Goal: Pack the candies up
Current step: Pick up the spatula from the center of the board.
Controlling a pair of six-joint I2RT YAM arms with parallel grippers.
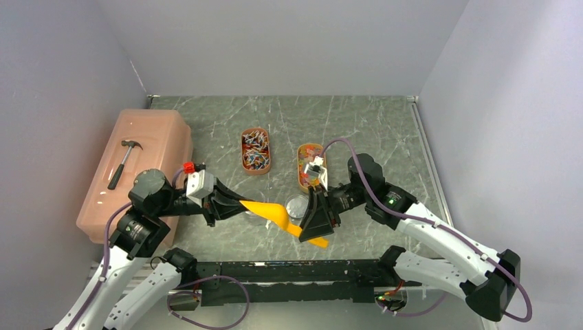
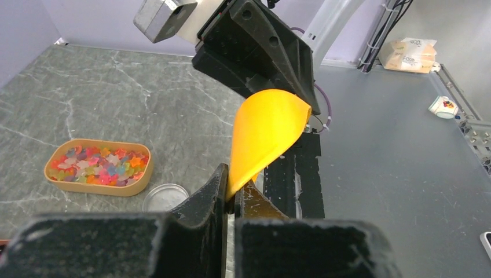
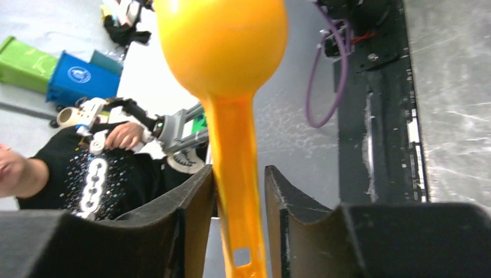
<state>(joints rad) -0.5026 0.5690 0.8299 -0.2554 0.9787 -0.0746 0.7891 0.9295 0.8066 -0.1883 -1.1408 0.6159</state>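
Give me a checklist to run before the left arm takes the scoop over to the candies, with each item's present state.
1. Hold: left gripper shut on the bowl rim of the yellow-orange plastic scoop: ok.
2. Release: right gripper open around the scoop's handle, gap beside one finger: ok.
3. Clearance: handle out from between the right gripper's fingers: not ok.
4. Supply: glossy mixed-colour candies fill the oval orange tray: ok.
5. Target: small clear round container on the table open and ready: cannot tell.
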